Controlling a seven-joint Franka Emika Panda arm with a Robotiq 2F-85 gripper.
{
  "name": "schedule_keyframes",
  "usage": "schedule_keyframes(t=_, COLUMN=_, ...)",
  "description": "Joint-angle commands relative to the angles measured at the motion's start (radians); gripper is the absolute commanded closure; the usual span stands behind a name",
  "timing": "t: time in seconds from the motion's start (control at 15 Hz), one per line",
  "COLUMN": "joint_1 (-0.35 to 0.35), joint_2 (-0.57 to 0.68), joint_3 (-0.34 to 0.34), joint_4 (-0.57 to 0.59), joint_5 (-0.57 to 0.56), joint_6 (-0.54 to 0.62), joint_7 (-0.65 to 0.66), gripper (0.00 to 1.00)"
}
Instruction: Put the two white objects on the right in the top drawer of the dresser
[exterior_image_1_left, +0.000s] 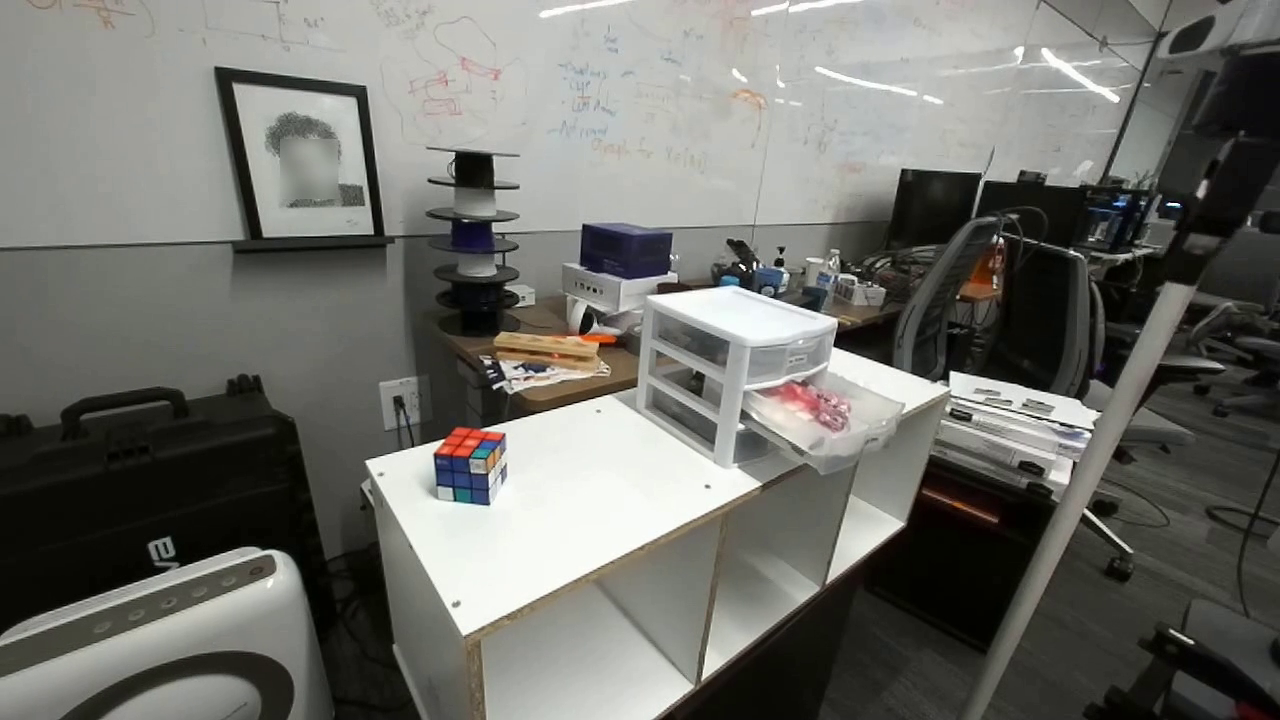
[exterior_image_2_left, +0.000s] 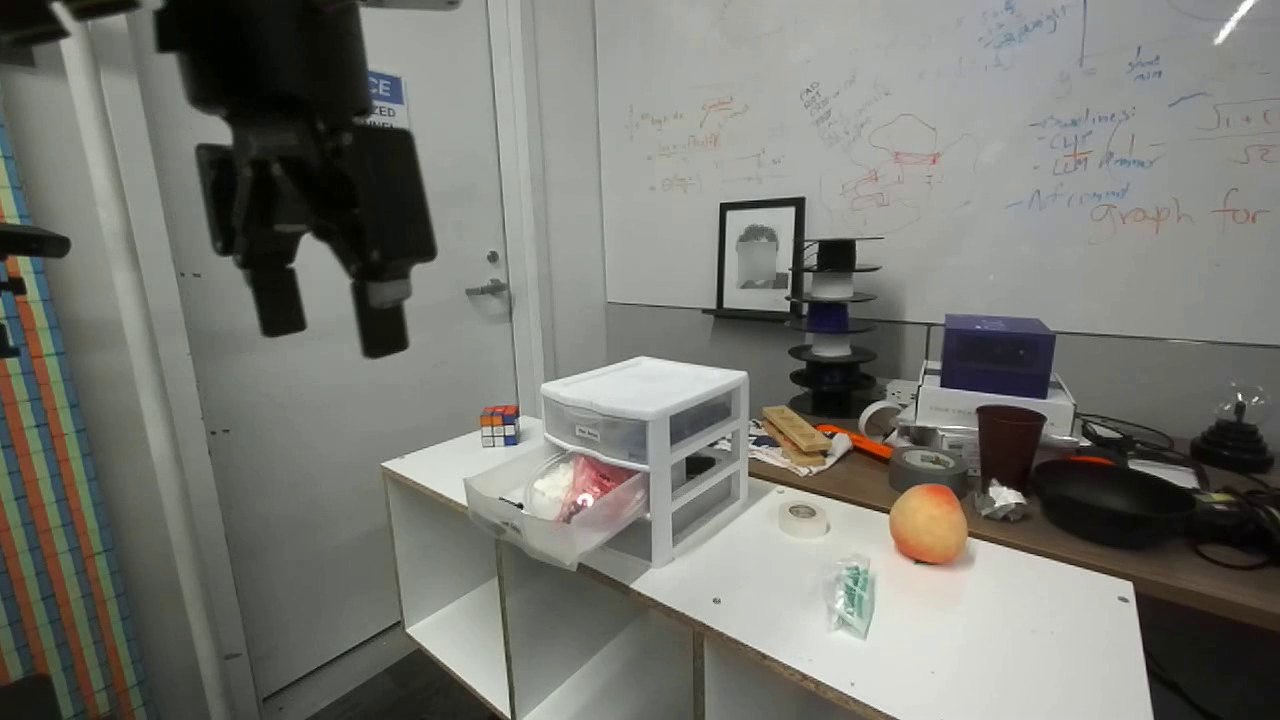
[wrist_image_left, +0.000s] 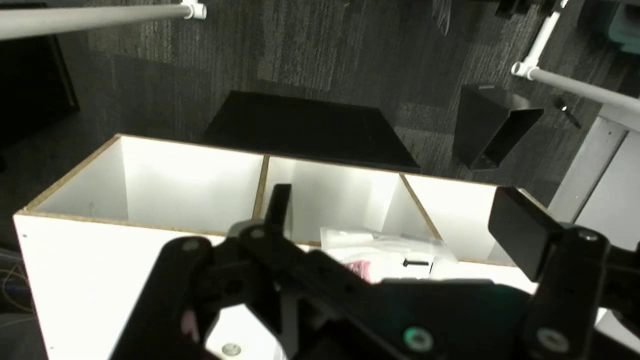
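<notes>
Empty, wide-spread jaws! Could misdrop the likely pair, round white tape roll (exterior_image_2_left: 803, 526) and clear green-filled plastic packet (exterior_image_2_left: 852, 598), into the open translucent middle drawer (exterior_image_2_left: 540, 542), given a shut translucent top drawer (exterior_image_2_left: 612, 440) in the white plastic dresser (exterior_image_2_left: 660, 480) nearby. White cubbied shelf unit (exterior_image_2_left: 760, 600) under all three, scribbled whiteboard (exterior_image_2_left: 960, 90) behind.

White dresser (exterior_image_2_left: 645, 383), whitish tape roll (exterior_image_2_left: 803, 520), clear-and-green packet (exterior_image_2_left: 852, 597), orange-red fruit (exterior_image_2_left: 928, 524), multicoloured checkered cube (exterior_image_1_left: 470, 466)

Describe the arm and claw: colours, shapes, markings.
Claw: black, jointed, two blocky fingers, one with a pale grey patch; round metallic screw heads show in the wrist view. Arm: white where visible in an exterior view. No legible markings.
</notes>
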Motion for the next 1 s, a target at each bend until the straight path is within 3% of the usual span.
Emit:
schedule_keyframes(t=0.0, joint_1=0.033, joint_2=0.220, joint_3=-0.019, joint_4=0.200, joint_5=0.051, joint_6=0.056, joint_7=-0.025, gripper=0.00)
schedule_keyframes(t=0.53, joint_1=0.063, joint_2=0.703, joint_3=-0.067, joint_4=0.604, joint_5=0.184, joint_6=0.062, joint_7=-0.012, gripper=0.00)
schedule_keyframes(t=0.6, joint_1=0.009, joint_2=0.766, joint_3=-0.021, joint_4=0.655, joint_5=0.223, joint_6=0.076, joint_7=-0.020, gripper=0.00)
schedule_keyframes(t=0.93, joint_1=-0.080, joint_2=1.058, joint_3=0.054, joint_4=0.917, joint_5=0.302, joint_6=0.158, joint_7=0.028, gripper=0.00)
